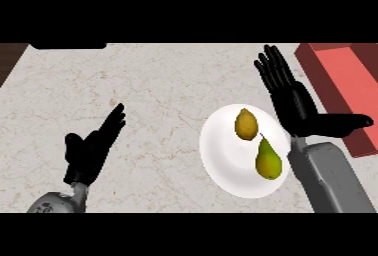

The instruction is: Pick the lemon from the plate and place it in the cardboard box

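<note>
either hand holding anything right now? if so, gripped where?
Nothing is held. Both the left hand and the right hand are open. The lemon lies untouched on the plate next to a pear.

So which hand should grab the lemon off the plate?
The right hand, probably. It is open beside the plate, close to the lemon, with the box on that side. The left hand rests open, far across the counter.
</note>
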Motion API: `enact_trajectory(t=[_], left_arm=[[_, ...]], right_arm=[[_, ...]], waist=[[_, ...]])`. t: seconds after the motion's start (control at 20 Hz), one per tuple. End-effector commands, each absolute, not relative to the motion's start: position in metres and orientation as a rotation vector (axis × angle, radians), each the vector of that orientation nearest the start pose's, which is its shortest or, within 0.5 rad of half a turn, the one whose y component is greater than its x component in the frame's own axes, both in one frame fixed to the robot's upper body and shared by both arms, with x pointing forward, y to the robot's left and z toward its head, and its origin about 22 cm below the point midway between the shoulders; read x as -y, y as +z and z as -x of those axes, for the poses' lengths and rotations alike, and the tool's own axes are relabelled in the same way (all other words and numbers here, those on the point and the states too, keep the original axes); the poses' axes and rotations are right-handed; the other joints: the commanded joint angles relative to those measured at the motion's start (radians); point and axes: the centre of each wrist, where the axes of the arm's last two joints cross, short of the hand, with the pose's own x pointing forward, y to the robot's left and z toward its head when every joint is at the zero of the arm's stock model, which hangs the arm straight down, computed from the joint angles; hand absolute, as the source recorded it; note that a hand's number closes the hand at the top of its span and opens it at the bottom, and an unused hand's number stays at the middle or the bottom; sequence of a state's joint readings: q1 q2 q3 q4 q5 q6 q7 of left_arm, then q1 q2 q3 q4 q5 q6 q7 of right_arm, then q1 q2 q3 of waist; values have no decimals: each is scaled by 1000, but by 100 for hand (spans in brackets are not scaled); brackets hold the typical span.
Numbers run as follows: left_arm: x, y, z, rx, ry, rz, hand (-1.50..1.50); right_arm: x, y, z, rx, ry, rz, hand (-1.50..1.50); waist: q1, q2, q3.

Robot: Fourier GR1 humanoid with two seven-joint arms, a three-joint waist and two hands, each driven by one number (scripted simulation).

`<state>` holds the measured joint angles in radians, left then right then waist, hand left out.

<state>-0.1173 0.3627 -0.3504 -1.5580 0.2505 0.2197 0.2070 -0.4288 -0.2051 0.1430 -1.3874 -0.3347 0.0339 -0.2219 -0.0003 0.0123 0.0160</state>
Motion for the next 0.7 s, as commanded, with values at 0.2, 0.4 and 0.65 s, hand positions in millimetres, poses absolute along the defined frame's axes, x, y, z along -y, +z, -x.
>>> enact_trajectory(t=[0.2,0.4,0.65], left_arm=[[-259,49,-263,1538,51,-165,0],[-247,52,-261,1542,110,-79,0],[-246,46,-264,1538,100,-67,0]], right_arm=[[323,-17,-269,1739,-613,123,150],[351,-85,-215,1377,-602,463,150],[328,-104,-217,1664,-468,580,-150]], waist=[[-53,-12,-8],[-10,0,-13],[2,-10,-15]])
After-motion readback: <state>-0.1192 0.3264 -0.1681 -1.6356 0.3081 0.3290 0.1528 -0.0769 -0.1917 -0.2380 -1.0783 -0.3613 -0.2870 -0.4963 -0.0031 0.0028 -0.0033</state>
